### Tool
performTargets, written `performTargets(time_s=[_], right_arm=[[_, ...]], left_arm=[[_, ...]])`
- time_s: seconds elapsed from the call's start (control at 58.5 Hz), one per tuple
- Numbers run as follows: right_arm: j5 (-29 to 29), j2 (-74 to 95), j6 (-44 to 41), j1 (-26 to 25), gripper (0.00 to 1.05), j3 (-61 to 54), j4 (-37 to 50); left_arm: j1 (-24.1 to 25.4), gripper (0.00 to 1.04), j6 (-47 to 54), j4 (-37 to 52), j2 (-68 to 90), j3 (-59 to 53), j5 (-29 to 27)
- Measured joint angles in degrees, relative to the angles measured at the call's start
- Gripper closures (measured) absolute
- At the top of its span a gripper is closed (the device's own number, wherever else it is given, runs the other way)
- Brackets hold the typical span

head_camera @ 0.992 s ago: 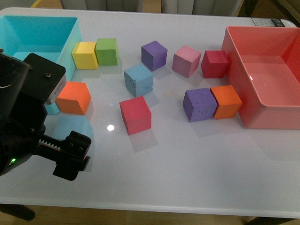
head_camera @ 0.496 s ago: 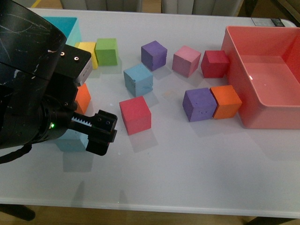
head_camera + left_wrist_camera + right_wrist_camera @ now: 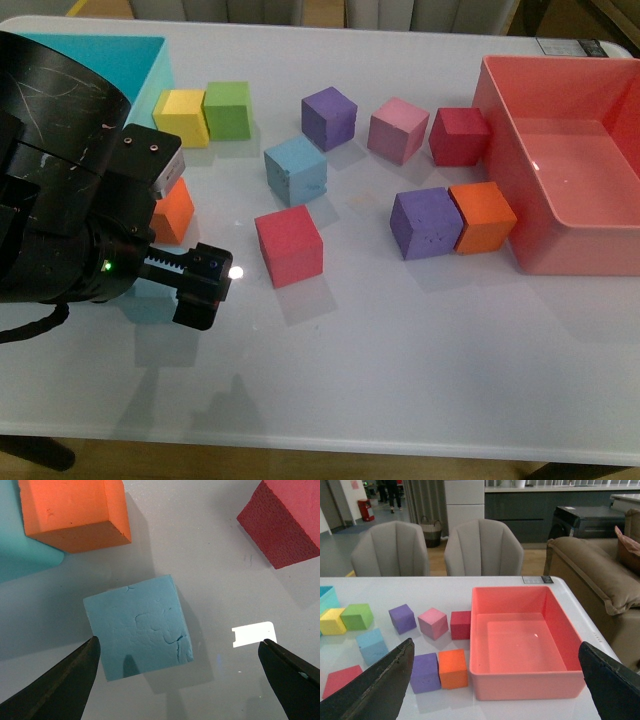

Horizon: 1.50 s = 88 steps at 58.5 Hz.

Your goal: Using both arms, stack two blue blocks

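One blue block (image 3: 295,170) lies free in the middle of the table; it also shows in the right wrist view (image 3: 372,646). The second blue block (image 3: 150,308) lies near the front left, mostly hidden under my left arm. In the left wrist view this block (image 3: 137,627) lies on the table below my open left gripper (image 3: 180,640), nearer one finger (image 3: 75,680) than the other. In the front view the left gripper (image 3: 195,285) hangs just above it. My right gripper (image 3: 495,643) is open and empty, high above the table and out of the front view.
A turquoise bin (image 3: 150,50) stands back left, a pink bin (image 3: 560,150) at the right. Nearby cubes: orange (image 3: 172,210) and red (image 3: 289,245) beside the left gripper; yellow (image 3: 181,117), green (image 3: 228,110), purple (image 3: 329,117), pink (image 3: 398,130), dark red (image 3: 459,136), purple (image 3: 426,222), orange (image 3: 482,216).
My left arm has swung in from the left and come down over the near blue block, now hiding most of it. The blocks have not moved.
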Motion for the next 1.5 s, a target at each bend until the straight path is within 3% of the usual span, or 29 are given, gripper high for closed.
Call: performTargets(time_s=[0.821,1.505], right_arm=[[0.0,0.0,0.0,0.0,0.09,0.0,0.0],[0.0,0.0,0.0,0.0,0.09,0.0,0.0]], left_arm=[[5.7,0.09,0.8,1.6,8.0,4.9,1.6],[6.0,0.09,0.7,3.2,11.3,4.6,3.2]])
